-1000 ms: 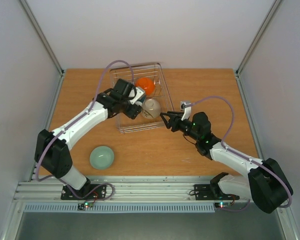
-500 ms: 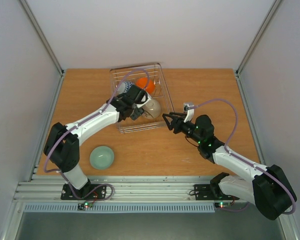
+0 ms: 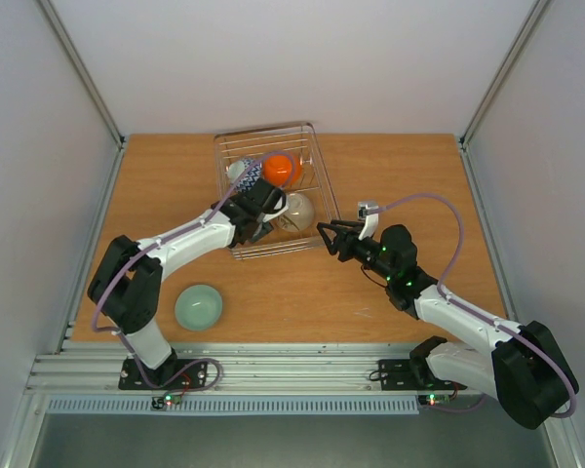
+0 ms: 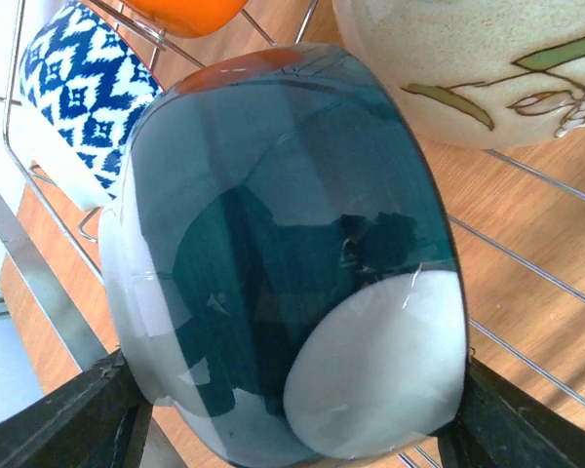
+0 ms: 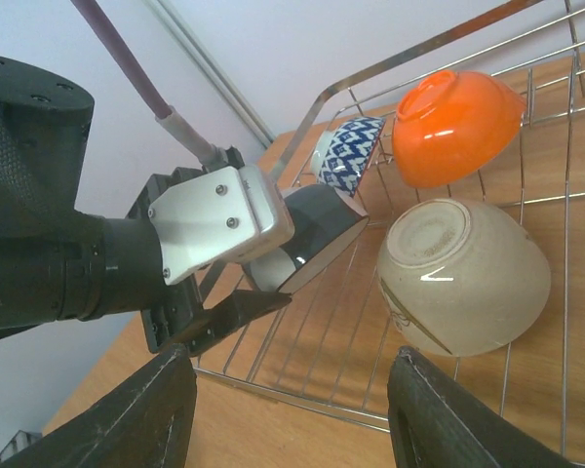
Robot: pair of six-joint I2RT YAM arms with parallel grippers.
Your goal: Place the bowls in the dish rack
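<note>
Wooden table (image 3: 400,185) carries everything, and on it, against the middle of the far edge, sits the dish rack (image 3: 319,161), a silvery wire basket set slightly askew.

Reaching in from the rack's near-left side, the left gripper (image 3: 261,226) is clamped on the teal-banded bowl (image 4: 292,263). One black finger presses each side of the rim, and the bowl is tipped on edge over the rack's wires. The right gripper (image 3: 327,237) hangs just beside the rack's near-right corner, outside the wire. Its jaws are spread and there is nothing between them.

Three more bowls are in the rack. The beige bowl (image 3: 297,210) lies tilted with its foot turned up, just beside the held one on the side toward the table's right edge. The orange bowl (image 3: 282,169) stands on its side further toward the far edge. The blue-patterned bowl (image 3: 242,173) stands on edge among the tines, toward the rack's far-left corner.

Well apart from the rack, the pale green bowl (image 3: 198,306) sits upright on the bare wood, toward the table's near-left corner.
</note>
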